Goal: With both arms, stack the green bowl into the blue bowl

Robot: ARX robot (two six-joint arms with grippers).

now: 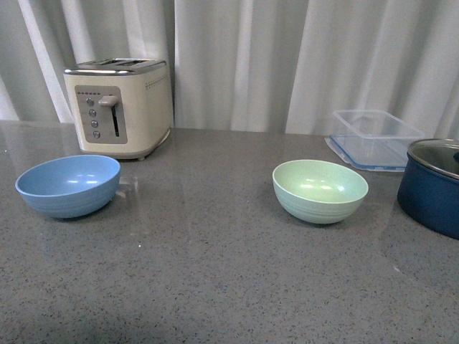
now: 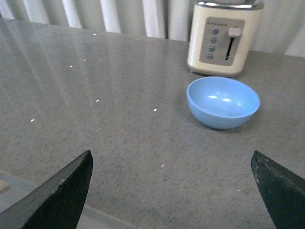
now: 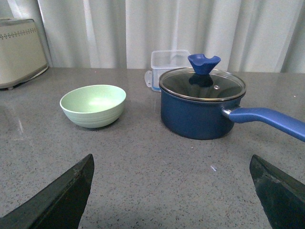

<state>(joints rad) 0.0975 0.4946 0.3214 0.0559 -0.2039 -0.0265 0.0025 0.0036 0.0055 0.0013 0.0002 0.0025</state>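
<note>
The pale green bowl [image 1: 320,190] stands upright and empty on the grey counter, right of centre in the front view; the right wrist view shows it too [image 3: 93,105]. The light blue bowl [image 1: 69,185] sits upright and empty at the left, in front of the toaster, and the left wrist view also holds it [image 2: 223,101]. Neither arm shows in the front view. My left gripper [image 2: 171,160] is open with only bare counter between its fingers, well short of the blue bowl. My right gripper [image 3: 171,162] is open over bare counter, short of the green bowl.
A cream toaster [image 1: 120,105] stands at the back left. A clear plastic container [image 1: 376,138] sits at the back right, and a dark navy pot with glass lid [image 1: 434,185] at the right edge, its long handle [image 3: 267,119] pointing sideways. White curtains hang behind the counter.
</note>
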